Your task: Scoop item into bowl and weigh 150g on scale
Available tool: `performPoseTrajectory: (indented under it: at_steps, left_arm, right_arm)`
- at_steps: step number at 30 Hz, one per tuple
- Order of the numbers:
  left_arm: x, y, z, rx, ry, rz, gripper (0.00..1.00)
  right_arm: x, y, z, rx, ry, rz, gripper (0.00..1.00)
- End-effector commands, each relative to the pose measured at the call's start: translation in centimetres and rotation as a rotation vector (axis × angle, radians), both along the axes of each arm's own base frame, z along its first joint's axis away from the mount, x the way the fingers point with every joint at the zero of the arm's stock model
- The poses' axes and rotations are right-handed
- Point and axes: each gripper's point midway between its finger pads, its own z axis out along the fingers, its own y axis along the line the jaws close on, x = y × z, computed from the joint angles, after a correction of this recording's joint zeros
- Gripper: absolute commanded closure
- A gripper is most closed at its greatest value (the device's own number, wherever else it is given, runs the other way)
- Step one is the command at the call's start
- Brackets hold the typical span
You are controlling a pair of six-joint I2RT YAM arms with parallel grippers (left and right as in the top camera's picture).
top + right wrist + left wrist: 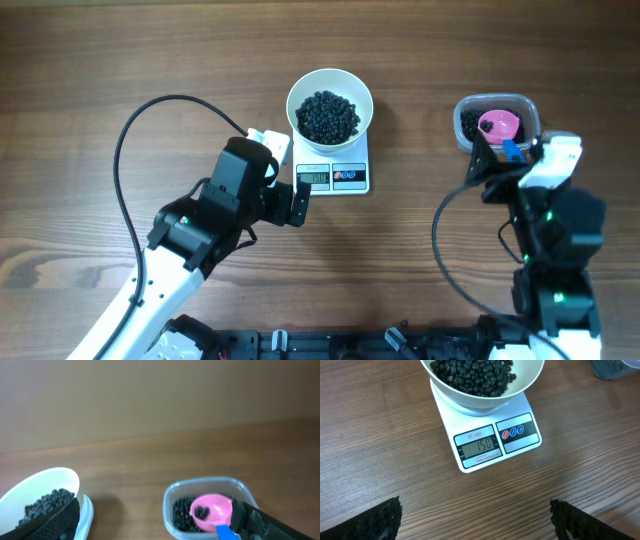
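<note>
Black beans [328,115] fill the bowl [332,145] on the scale [362,160]; I read 150. Left gripper [475,517] hovers just before the scale, right gripper [157,520] by the tub [172,495] right of it, both spread, empty. I'd add nothing and avoid touching the scale.

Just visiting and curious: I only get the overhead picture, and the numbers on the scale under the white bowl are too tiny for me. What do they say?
Observer: The left wrist camera looks straight at the scale; its display reads 150.
Visitor: And the pink scoop on the right, is it empty?
Observer: No. The right wrist camera shows a few black beans sitting in the pink scoop, which lies inside the clear tub.
</note>
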Motion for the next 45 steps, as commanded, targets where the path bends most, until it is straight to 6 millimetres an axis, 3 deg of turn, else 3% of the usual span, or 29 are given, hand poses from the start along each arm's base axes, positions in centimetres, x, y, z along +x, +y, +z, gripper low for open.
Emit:
performPoseTrajectory:
  at_steps: [1,18,45]
  left_arm:
    - [0.1,-0.1,0.2,0.012,-0.014,-0.017,0.0]
    - [0.1,-0.1,0.2,0.012,-0.014,-0.017,0.0]
    - [0.1,-0.1,0.2,0.012,-0.014,-0.017,0.0]
  right_arm:
    - [-1.0,-0.2,-0.4,-0.028,-0.065,-0.012,0.0]
    - [-4.1,0.0,-2.1,-0.111,-0.289,-0.007,0.0]
    - [-5.5,0.7,-1.8,-0.185,-0.386,0.028,0.0]
